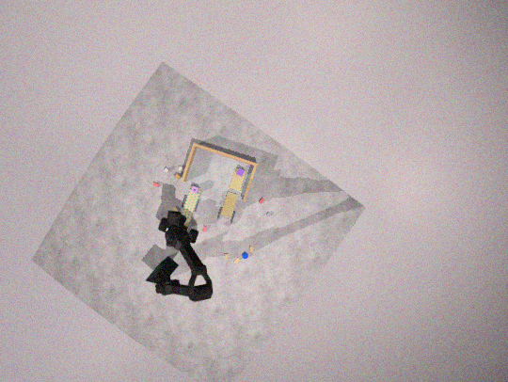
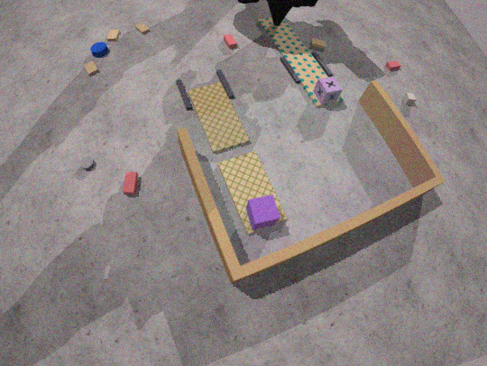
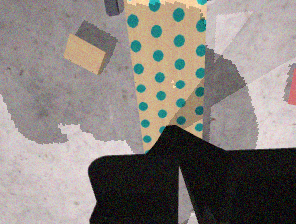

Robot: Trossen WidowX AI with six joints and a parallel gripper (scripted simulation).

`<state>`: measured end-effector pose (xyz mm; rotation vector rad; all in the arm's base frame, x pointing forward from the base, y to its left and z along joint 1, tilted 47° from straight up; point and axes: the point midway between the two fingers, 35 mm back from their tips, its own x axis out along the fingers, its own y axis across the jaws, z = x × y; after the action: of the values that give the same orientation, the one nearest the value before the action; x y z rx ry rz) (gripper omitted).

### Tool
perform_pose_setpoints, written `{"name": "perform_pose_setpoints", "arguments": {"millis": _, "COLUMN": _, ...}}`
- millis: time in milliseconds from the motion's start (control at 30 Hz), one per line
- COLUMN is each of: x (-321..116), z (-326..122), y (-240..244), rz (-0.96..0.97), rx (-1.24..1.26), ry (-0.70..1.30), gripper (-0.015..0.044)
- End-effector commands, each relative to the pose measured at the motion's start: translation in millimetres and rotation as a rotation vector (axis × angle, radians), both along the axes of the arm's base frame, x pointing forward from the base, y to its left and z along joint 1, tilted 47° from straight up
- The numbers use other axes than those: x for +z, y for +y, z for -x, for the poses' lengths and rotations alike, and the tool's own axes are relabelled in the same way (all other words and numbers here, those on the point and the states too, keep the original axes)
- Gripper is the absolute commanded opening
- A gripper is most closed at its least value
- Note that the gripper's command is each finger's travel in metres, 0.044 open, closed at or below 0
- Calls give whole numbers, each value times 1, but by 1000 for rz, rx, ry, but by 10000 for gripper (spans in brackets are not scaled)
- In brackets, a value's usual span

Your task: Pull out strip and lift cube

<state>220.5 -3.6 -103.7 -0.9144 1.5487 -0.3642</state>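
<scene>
Seen from the top, the arm (image 1: 194, 259) reaches over the counter (image 1: 108, 198) (image 2: 81, 270) (image 3: 35, 175), with its gripper (image 1: 181, 217) (image 2: 277, 22) (image 3: 170, 129) at the near end of the dotted strip (image 1: 191, 202) (image 2: 291, 43) (image 3: 167, 70). On the strip's far end sits the labelled cube (image 1: 195, 189) (image 2: 327, 90). A three-sided wall (image 1: 226, 153) (image 2: 338, 226) opens toward the arm. The other strip is in two pieces: the far piece (image 1: 237, 183) (image 2: 243, 180) lies inside the wall and bears the plain cube (image 1: 240, 172) (image 2: 263, 212); the near piece (image 1: 230, 204) (image 2: 218, 117) extends out of the opening. A blue disc (image 1: 245, 256) (image 2: 99, 50) lies off to one side among small tan blocks.

From the exterior, the dotted strip runs unbroken between two dark rails, and the labelled cube stands just past them, its visible faces marked with crosses. The gripper's tip points down at the strip's outer end. A gap parts the two cross-hatched pieces.

In the wrist view, the gripper is pressed together, its tip over the dotted strip, pinching nothing that shows; whether it touches the strip, I cannot tell. A tan block (image 2: 318, 43) (image 3: 85, 54) lies beside the strip, and part of a red block (image 1: 204, 229) (image 2: 230, 41) (image 3: 292, 87) shows at the edge.
</scene>
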Motion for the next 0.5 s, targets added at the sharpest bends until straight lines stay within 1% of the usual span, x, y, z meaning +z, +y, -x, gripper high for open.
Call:
{"name": "perform_pose_setpoints", "arguments": {"millis": 0, "x": 0, "z": 16, "y": -9, "rz": 11, "rx": -17, "ry": 33, "gripper": 0}}
{"name": "perform_pose_setpoints", "arguments": {"millis": 467, "x": 3, "z": 30, "y": -13, "rz": 11, "rx": -17, "ry": 34, "gripper": 0}}
